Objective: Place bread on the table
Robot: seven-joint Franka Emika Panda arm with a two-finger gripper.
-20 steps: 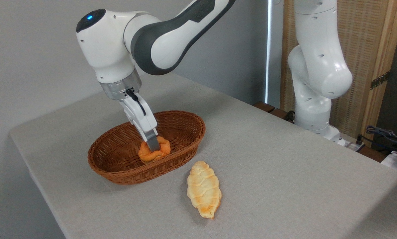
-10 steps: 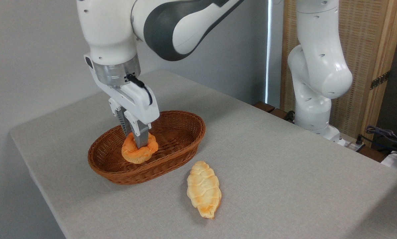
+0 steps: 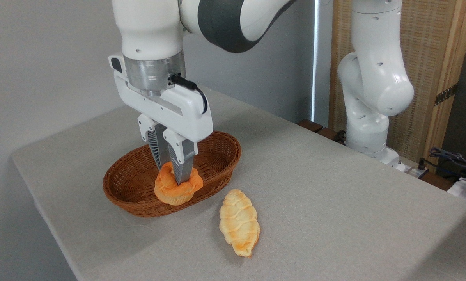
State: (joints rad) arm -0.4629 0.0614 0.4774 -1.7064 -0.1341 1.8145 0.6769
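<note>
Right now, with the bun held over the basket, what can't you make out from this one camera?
- Bun: the jaws cover the middle of its top, so the contact there is hidden.
- Basket: the bun and gripper hide part of its floor; whether the bun is clear of the near rim can't be told.
- Robot arm: upper part cut off by the top edge.
- Table: near and right parts run out of frame.

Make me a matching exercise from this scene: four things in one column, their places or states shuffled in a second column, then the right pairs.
1. bread
2. pale loaf
3. basket
4. claw

A. lies flat on the table
B. shut on the round bun
C. pinched and lifted above the basket's front rim
D. brown wicker, nothing resting inside

Pairs: 1-C, 2-A, 3-D, 4-B
</note>
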